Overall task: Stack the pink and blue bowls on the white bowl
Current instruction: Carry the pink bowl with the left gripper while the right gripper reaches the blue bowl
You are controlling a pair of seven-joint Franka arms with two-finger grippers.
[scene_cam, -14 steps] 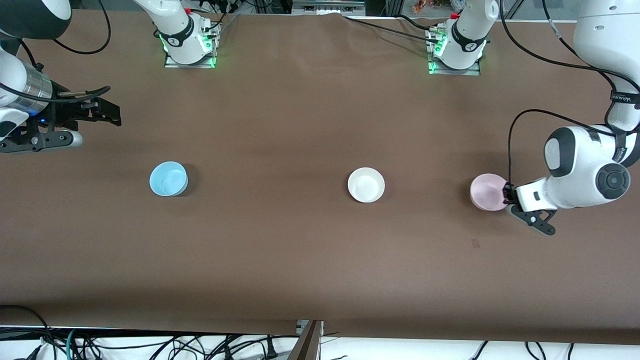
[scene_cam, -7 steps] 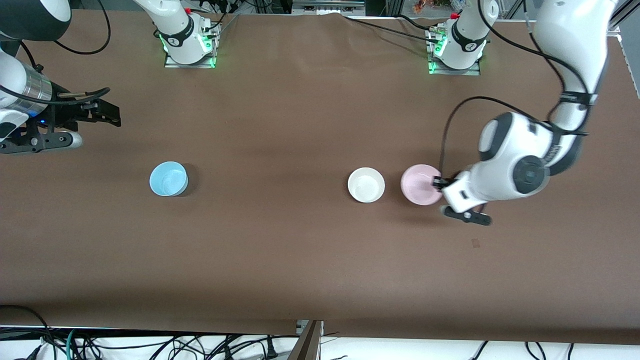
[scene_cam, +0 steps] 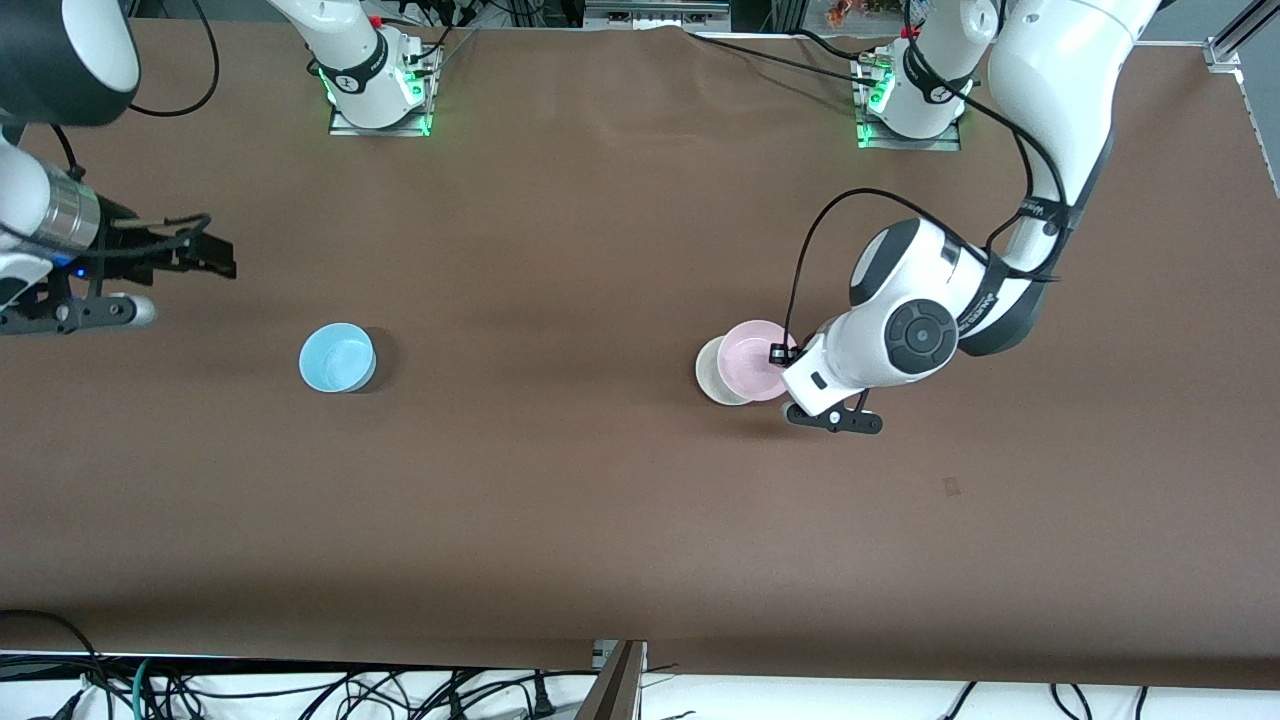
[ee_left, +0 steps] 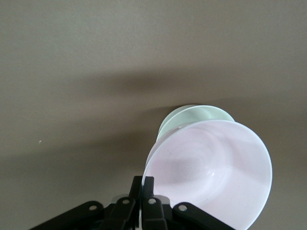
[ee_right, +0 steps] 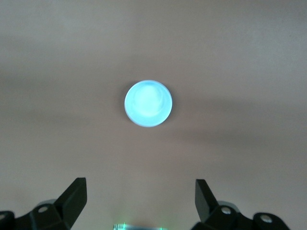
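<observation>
My left gripper (scene_cam: 779,358) is shut on the rim of the pink bowl (scene_cam: 754,360) and holds it in the air, partly over the white bowl (scene_cam: 712,374), which stands on the table. In the left wrist view the pink bowl (ee_left: 211,172) covers most of the white bowl (ee_left: 192,116), and the gripper (ee_left: 143,189) pinches the pink rim. The blue bowl (scene_cam: 337,357) stands alone toward the right arm's end of the table; it also shows in the right wrist view (ee_right: 148,103). My right gripper (scene_cam: 215,258) is open and empty, up in the air near its table end.
The table is covered with a brown cloth (scene_cam: 560,500). The two arm bases (scene_cam: 378,85) (scene_cam: 915,95) stand along the edge farthest from the front camera. Cables lie past the table's near edge.
My left gripper has carried the pink bowl from the left arm's end of the table toward the middle, and it now overlaps the white bowl. The right gripper has shifted slightly.
</observation>
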